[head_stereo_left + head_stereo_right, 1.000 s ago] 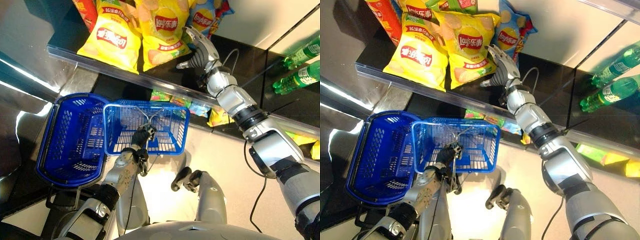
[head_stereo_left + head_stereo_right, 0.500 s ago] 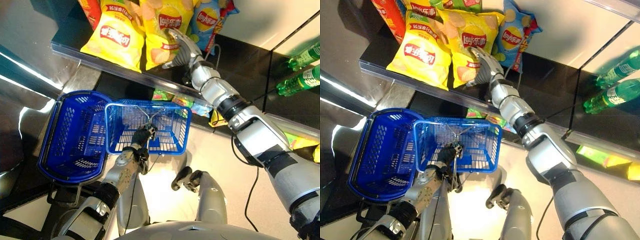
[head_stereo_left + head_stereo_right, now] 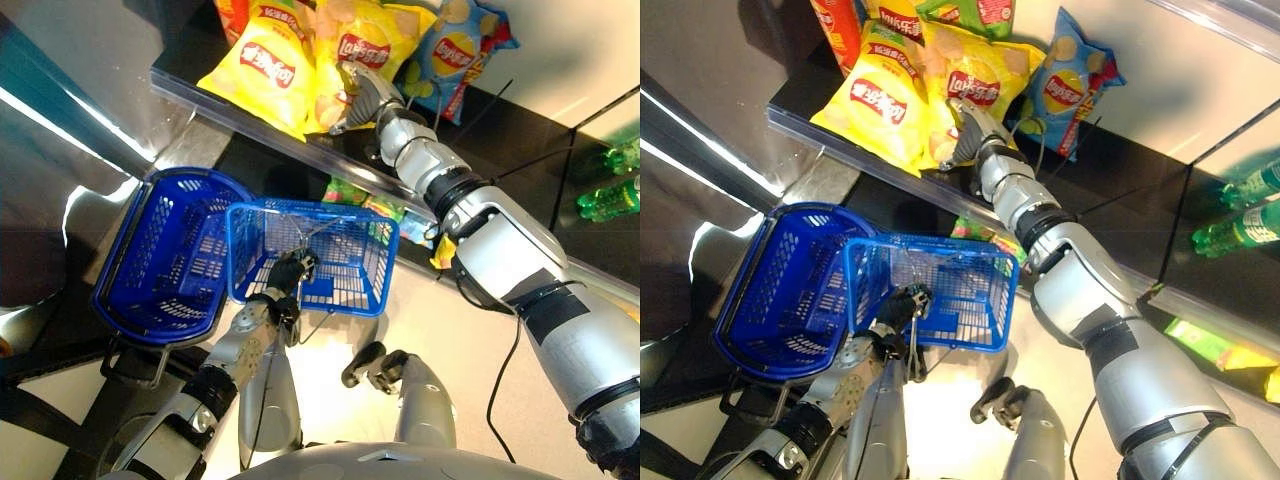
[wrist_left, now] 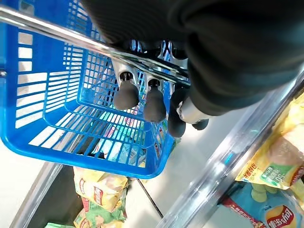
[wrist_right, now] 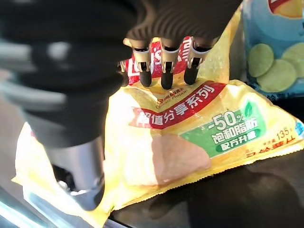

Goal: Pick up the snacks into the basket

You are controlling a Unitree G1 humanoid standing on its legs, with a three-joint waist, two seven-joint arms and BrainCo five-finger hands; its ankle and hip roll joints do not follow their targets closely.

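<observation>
Large blue basket (image 3: 165, 255): at 9 o'clock in the head views, standing on a dark frame partly cut off below; nothing visible inside.

Small blue basket (image 3: 350, 265): just beside the large one, at centre, carried by its wire handle (image 3: 310, 232). Left hand (image 3: 285, 275) is curled round that handle; the left wrist view shows its dark-tipped fingers (image 4: 127, 95) hooked over the metal bar, the palm hidden under the ribbed cover. Basket floor appears bare through the mesh.

Lower shelf, snack packets (image 4: 99, 190): seen through and beneath the small basket in the left wrist view; in the head views mostly hidden behind the basket.

Upper shelf (image 3: 240, 110), at 12 o'clock: left yellow chip bag (image 3: 262, 72), middle yellow chip bag (image 3: 975, 85), blue chip bag (image 3: 1072, 85) at 1 o'clock. Further bags behind are cut off by the frame top.

Right hand (image 3: 965, 135): on the middle yellow chip bag, at its lower edge. Right wrist view shows the fingers (image 5: 164, 71) straight, tips resting on the bag face, thumb apart near the bag's corner; not closed on it.

Green bottles (image 3: 1240, 215): at 3 o'clock, partly cut off.
</observation>
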